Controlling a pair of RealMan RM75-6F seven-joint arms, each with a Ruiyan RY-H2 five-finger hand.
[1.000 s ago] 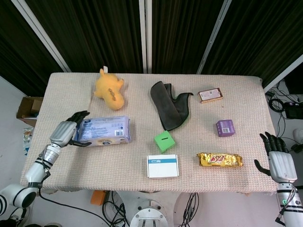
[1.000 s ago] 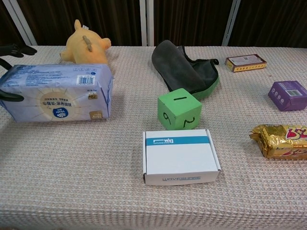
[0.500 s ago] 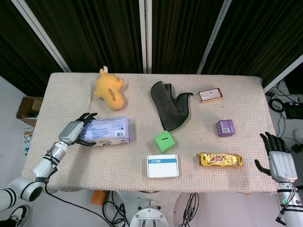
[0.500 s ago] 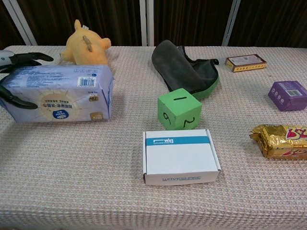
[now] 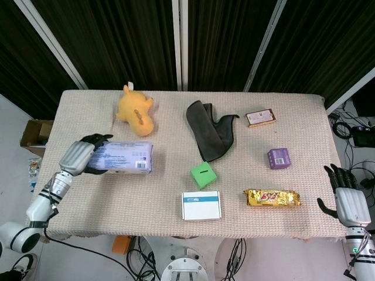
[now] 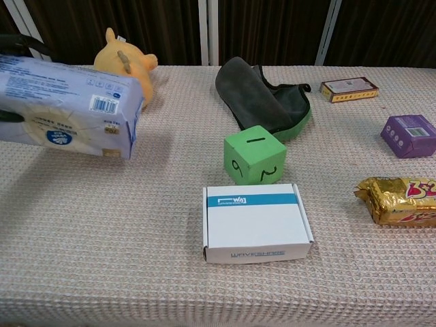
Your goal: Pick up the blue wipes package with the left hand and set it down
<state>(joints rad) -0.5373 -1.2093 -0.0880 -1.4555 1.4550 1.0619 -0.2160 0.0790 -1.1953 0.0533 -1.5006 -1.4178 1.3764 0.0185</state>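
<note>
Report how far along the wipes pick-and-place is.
Done: the left hand grips one end of the wipes, and the chest view shows the pack tilted clear of the table, so the lift is made. In hand: carrying it. Left: setting it down and letting go. The right hand is idle off the table's edge.

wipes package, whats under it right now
Only bare table cloth and the package's shadow: the blue wipes package is lifted clear, tilted, held by the left hand. The yellow plush toy behind it is partly covered. The fingers on its underside are hidden.
</note>
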